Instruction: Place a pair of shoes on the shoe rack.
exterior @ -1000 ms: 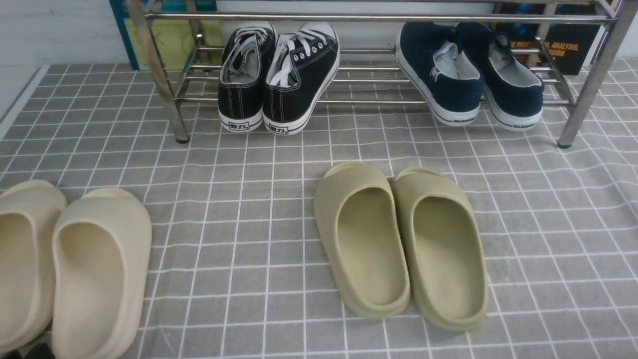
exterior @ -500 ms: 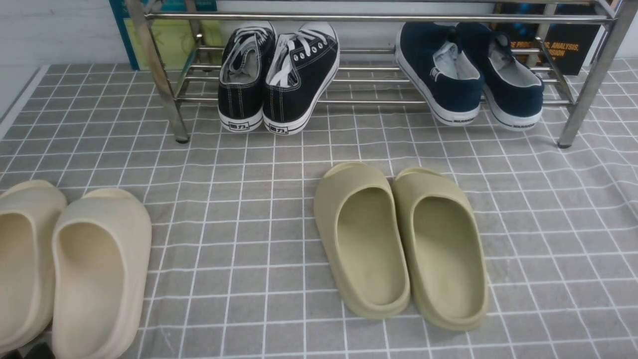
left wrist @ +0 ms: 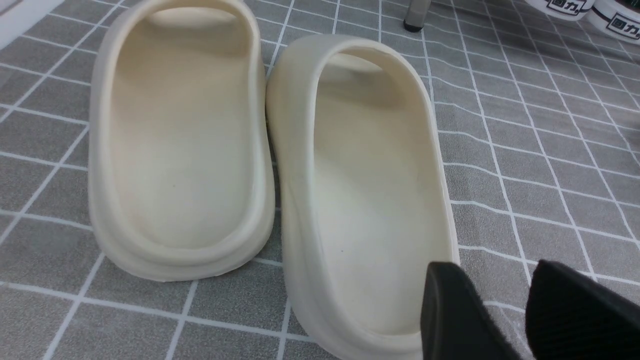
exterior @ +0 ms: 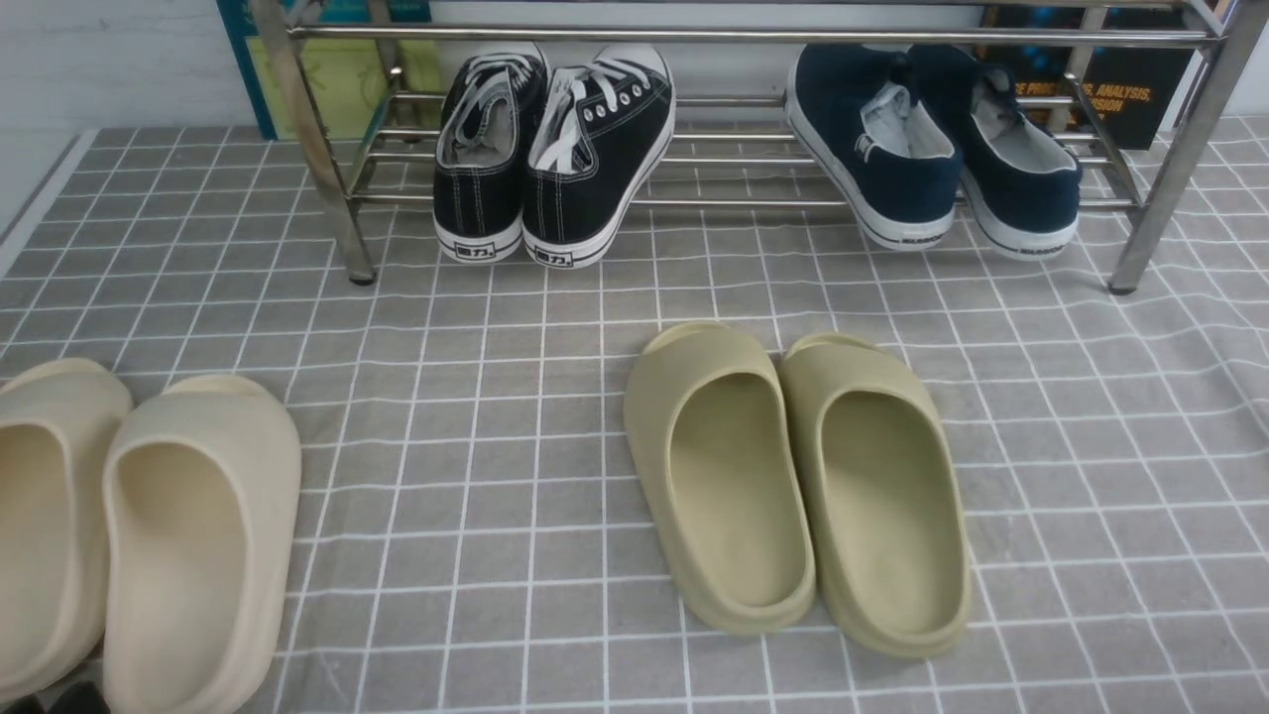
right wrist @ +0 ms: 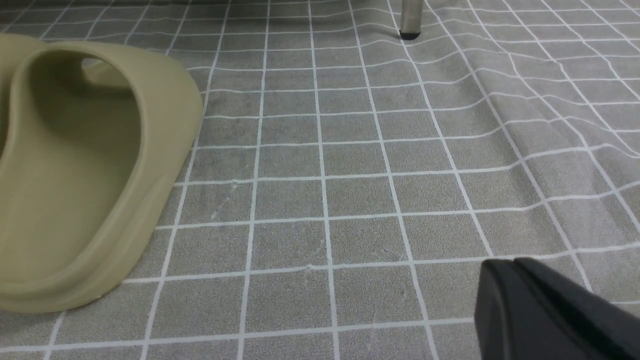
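The two dark navy canvas slip-on shoes (exterior: 932, 149) with white rubber soles sit side by side on the right half of the low chrome shoe rack of thin horizontal bars (exterior: 753, 36), toes pointing to the back and heels hanging slightly over the front bar. On the rack's left half stands a pair of black lace-up sneakers with white laces (exterior: 555, 149). On the grey checked cloth (exterior: 496, 416) in front of the rack lie two olive foam slides (exterior: 793, 486), touching each other, and to the left a pair of cream foam slides (exterior: 139, 526).

The left pincer (left wrist: 500, 310) hovers just beside the heel of a cream slide, its black fingers spread with nothing between them. The right pincer (right wrist: 520, 300) is pressed together and empty above bare cloth, well apart from the olive slide.
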`<action>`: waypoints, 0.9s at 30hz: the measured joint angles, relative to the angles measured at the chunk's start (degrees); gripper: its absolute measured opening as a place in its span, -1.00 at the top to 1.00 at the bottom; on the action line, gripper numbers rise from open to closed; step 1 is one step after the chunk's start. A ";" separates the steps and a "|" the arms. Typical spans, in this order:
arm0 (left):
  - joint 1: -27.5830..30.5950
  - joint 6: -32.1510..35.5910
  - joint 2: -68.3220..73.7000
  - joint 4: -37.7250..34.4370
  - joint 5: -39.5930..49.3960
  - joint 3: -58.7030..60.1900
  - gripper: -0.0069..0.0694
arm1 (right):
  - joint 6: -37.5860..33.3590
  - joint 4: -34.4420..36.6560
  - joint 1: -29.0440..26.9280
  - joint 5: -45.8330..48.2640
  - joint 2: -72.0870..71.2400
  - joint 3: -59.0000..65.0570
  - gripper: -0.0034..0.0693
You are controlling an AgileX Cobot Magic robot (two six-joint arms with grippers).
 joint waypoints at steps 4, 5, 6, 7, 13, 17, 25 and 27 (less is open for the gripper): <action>0.00 0.00 0.00 0.00 0.00 0.00 0.19 | 0.00 0.00 0.00 0.00 0.00 0.00 0.85; 0.00 0.00 0.00 0.00 0.00 0.00 0.19 | 0.00 0.00 0.00 0.00 0.00 0.00 0.85; 0.00 0.00 0.00 0.00 0.00 0.00 0.19 | 0.00 0.00 0.00 0.00 0.00 0.00 0.85; 0.00 0.00 0.00 0.00 0.00 0.00 0.19 | 0.00 0.00 0.00 0.00 0.00 0.00 0.85; 0.00 0.00 0.00 0.00 0.00 0.00 0.19 | 0.00 0.00 0.00 0.00 0.00 0.00 0.83; 0.00 0.00 0.00 0.00 0.00 0.00 0.19 | 0.00 0.00 0.00 0.00 0.00 0.00 0.83; 0.00 0.00 0.00 0.00 0.00 0.00 0.19 | 0.00 0.00 0.00 0.00 0.00 0.00 0.80; 0.00 0.00 0.00 0.00 0.00 0.00 0.19 | 0.00 0.00 0.00 0.00 0.00 0.00 0.80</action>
